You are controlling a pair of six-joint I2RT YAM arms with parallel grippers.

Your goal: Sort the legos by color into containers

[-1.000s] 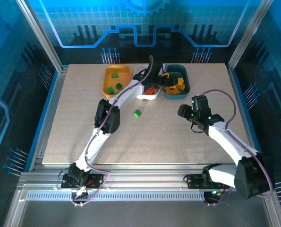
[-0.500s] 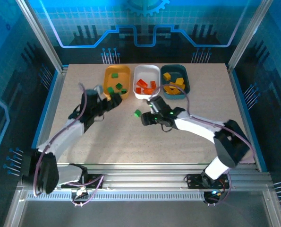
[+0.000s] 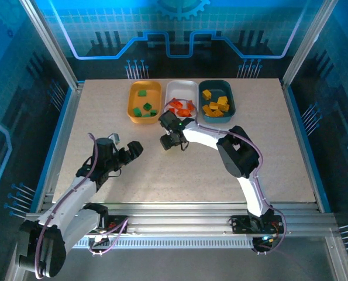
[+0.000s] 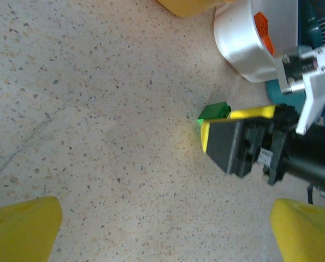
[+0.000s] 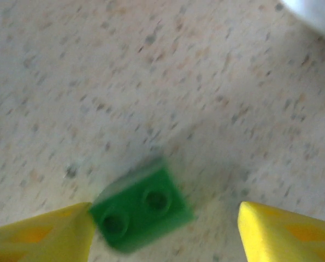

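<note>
One green lego (image 5: 140,210) lies loose on the table, between the yellow fingers of my open right gripper (image 5: 165,234). The left fingertip (image 5: 47,234) touches the brick and the right fingertip (image 5: 282,229) stands well clear of it. From above, the right gripper (image 3: 169,140) hovers just in front of the white tray (image 3: 188,86). The left wrist view shows the same green lego (image 4: 214,112) against the right gripper's black body. My left gripper (image 3: 133,149) is open over bare table, to the left. Green legos (image 3: 142,92) lie in the orange-yellow tray (image 3: 131,100), red-orange legos (image 3: 182,105) in the white tray, and yellow legos (image 3: 216,105) in the teal tray (image 3: 231,99).
The three trays stand side by side at the back middle of the speckled table (image 3: 267,158). The right arm (image 3: 238,155) arches across the middle from the front right. Metal frame posts line both sides.
The right arm swung from the right side to the middle and lowered over the loose green lego. The left arm pulled back from the trays to the left front.
</note>
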